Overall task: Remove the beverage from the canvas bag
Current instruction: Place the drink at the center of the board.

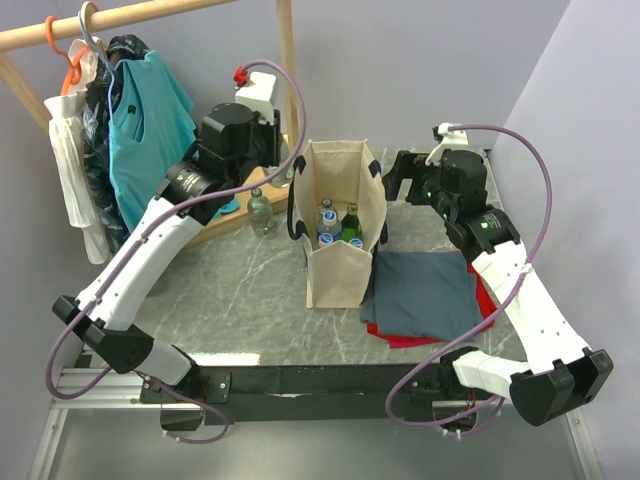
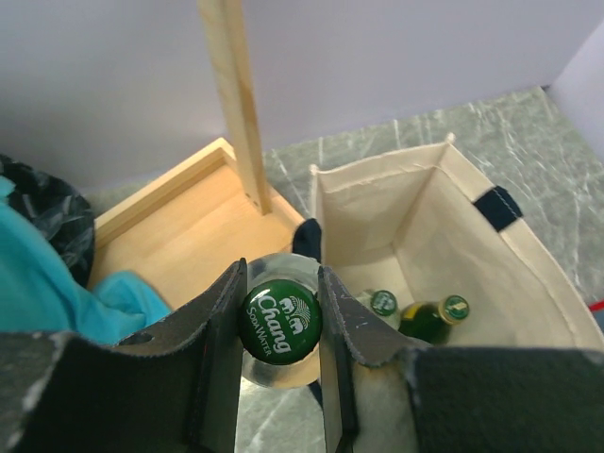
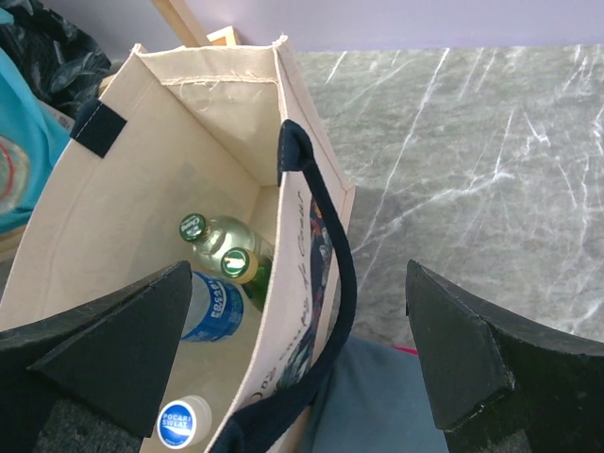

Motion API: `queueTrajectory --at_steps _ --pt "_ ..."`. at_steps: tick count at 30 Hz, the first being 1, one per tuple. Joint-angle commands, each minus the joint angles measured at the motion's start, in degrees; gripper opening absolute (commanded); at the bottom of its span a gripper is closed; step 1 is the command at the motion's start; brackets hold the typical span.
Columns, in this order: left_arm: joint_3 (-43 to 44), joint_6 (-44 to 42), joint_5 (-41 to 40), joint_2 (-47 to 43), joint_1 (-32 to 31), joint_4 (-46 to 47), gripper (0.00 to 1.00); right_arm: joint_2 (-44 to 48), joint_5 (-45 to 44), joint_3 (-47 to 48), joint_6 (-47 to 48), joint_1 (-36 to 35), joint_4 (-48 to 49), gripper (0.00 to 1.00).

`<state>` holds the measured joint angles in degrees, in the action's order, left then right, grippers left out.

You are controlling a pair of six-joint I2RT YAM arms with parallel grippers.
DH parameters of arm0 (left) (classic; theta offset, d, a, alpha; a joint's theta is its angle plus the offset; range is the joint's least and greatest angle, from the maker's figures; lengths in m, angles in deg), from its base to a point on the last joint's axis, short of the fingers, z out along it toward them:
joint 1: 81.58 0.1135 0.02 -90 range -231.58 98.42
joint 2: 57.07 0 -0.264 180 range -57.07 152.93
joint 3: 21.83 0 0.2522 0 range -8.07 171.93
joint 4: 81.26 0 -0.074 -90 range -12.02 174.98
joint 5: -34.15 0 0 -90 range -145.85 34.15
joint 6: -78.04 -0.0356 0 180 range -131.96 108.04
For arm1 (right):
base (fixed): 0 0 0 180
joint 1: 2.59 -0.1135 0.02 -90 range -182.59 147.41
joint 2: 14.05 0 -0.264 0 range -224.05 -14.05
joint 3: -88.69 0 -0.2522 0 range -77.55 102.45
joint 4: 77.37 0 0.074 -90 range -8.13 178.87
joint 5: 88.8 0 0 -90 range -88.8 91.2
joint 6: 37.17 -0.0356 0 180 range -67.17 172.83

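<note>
Two hands differ. The left hand (image 2: 280, 283) is clamped on the neck of a clear Chang soda-water bottle (image 2: 280, 323), green cap showing between its fingers (image 2: 222, 321), outside the canvas bag (image 2: 453, 236), which stands open just to that hand's right. The right hand (image 3: 297, 330) is spread wide and holds nothing; the bag's navy handle (image 3: 338, 255) runs beneath it, between its fingers. More bottles (image 3: 219, 241) stand inside the bag.

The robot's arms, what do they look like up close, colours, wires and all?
The left arm and the right arm are smooth white tubes joined by chunky black motor housings; small green lights glow on the right one's. A loose purple cable loops along each. The left gripper and the right gripper each end in two flat black wedge-shaped fingers with a matte face.
</note>
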<state>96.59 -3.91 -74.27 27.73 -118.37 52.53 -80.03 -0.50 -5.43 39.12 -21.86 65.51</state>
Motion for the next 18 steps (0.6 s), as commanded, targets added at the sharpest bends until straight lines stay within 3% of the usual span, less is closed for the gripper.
queueTrajectory --at_steps 1,18 --pt "1.16 0.12 -1.45 -6.48 1.02 9.95 0.01 -0.12 1.08 2.77 -0.52 -0.16 1.73 1.0" --pt "-6.4 2.67 -1.0 -7.01 1.99 13.02 0.01 -0.73 1.52 3.64 -1.14 -0.16 1.56 1.0"
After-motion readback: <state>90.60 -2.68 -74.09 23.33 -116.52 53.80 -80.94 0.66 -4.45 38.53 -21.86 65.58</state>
